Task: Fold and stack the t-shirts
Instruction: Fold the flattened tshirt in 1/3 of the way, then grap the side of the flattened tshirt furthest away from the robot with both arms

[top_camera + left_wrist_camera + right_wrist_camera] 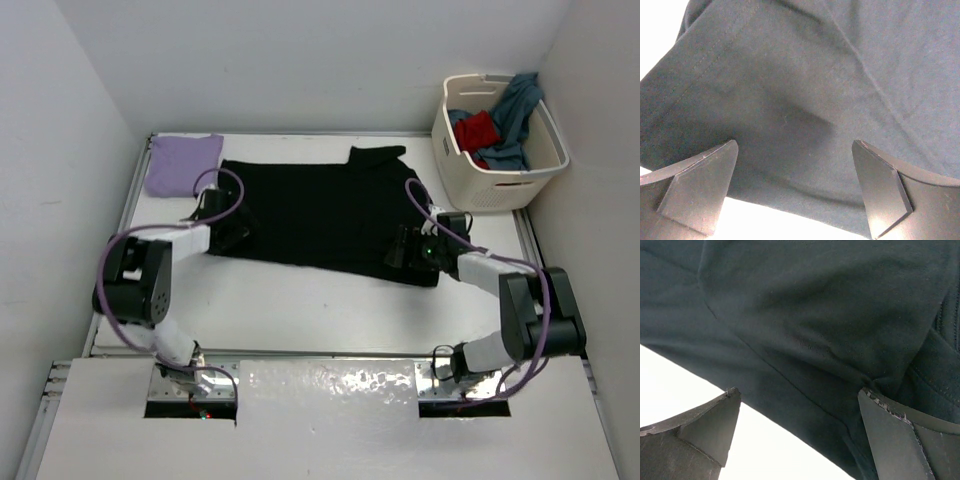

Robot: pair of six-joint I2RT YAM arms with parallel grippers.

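Observation:
A black t-shirt [320, 205] lies spread out flat across the middle of the white table [300, 305]. My left gripper [232, 236] stands open at the shirt's near left edge, and in the left wrist view the left gripper [795, 145] straddles the black t-shirt's [805, 85] hem with nothing pinched. My right gripper [402, 250] is open at the near right corner; in the right wrist view the right gripper [799, 391] spans the black t-shirt's [810, 315] edge. A folded lavender t-shirt [183, 162] rests at the back left. Red [477, 130] and teal [515, 112] t-shirts sit in the basket.
The cream laundry basket [500, 190] stands on the table's back right corner. White walls close in the back and both sides. The arm bases sit at the near edge on a pale board [330, 420].

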